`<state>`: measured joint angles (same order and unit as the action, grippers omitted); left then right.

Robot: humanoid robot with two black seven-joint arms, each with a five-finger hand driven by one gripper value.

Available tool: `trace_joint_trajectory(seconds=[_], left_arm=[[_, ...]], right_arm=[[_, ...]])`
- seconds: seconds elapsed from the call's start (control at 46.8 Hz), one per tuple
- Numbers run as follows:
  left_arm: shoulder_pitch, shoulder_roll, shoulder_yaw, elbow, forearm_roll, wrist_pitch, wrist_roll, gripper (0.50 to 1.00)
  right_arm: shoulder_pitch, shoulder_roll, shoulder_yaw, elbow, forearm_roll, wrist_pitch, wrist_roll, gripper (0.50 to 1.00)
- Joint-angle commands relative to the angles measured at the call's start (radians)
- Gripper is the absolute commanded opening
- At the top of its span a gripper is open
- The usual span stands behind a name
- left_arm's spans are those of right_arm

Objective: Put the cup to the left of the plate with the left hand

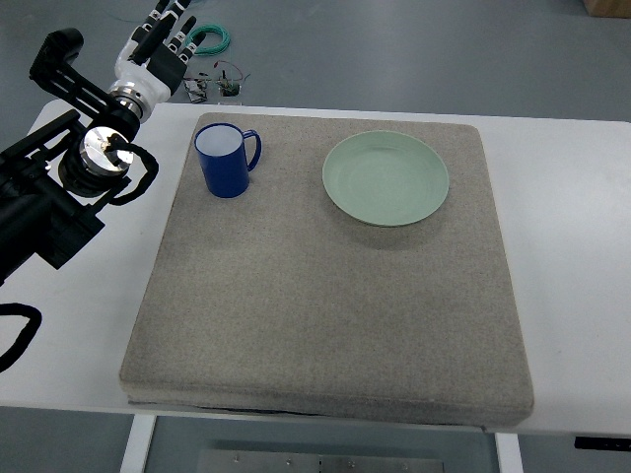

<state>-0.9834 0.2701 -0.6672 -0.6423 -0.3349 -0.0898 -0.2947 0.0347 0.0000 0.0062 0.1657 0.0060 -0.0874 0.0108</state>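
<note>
A blue cup (225, 160) with a white inside stands upright on the grey mat (325, 296), its handle pointing right. A pale green plate (385, 178) lies to the cup's right, a clear gap between them. My left hand (166, 37) is raised at the upper left, beyond the table's far edge, fingers spread and holding nothing. It is well apart from the cup, up and to the left of it. The left arm's black links (59, 177) fill the left edge. No right arm shows.
The mat covers most of the white table (572, 246). Past the far edge, on the floor, lie a green cable coil (212, 39) and small electronic parts (222, 84).
</note>
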Motion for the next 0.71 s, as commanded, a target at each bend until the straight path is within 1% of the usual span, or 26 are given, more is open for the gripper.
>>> trace_joint_trajectory(seconds=[0.0, 0.171, 0.363, 0.492, 0.556, 0.684], left_arm=[[0.0, -0.002, -0.029, 0.021, -0.001, -0.033, -0.004, 0.994], [-0.008, -0.02, -0.077, 0.076, -0.009, -0.048, -0.004, 0.994], [-0.012, -0.02, -0.12, 0.085, -0.015, -0.067, -0.003, 0.994], [-0.012, -0.02, -0.134, 0.085, -0.016, -0.119, -0.003, 0.994], [-0.012, -0.022, -0.134, 0.085, -0.015, -0.143, -0.003, 0.994], [-0.012, -0.026, -0.134, 0.101, -0.012, -0.149, -0.004, 0.994]], right_arm=[[-0.001, 0.0, 0.0, 0.0, 0.0, 0.0, 0.0, 0.934], [-0.001, 0.0, 0.0, 0.0, 0.0, 0.0, 0.0, 0.934], [-0.001, 0.0, 0.0, 0.0, 0.0, 0.0, 0.0, 0.934], [-0.001, 0.0, 0.001, 0.0, -0.001, -0.011, 0.0, 0.934], [0.001, 0.0, 0.003, 0.015, 0.003, 0.002, 0.0, 0.934], [0.001, 0.0, 0.005, 0.015, 0.003, -0.002, -0.003, 0.934]])
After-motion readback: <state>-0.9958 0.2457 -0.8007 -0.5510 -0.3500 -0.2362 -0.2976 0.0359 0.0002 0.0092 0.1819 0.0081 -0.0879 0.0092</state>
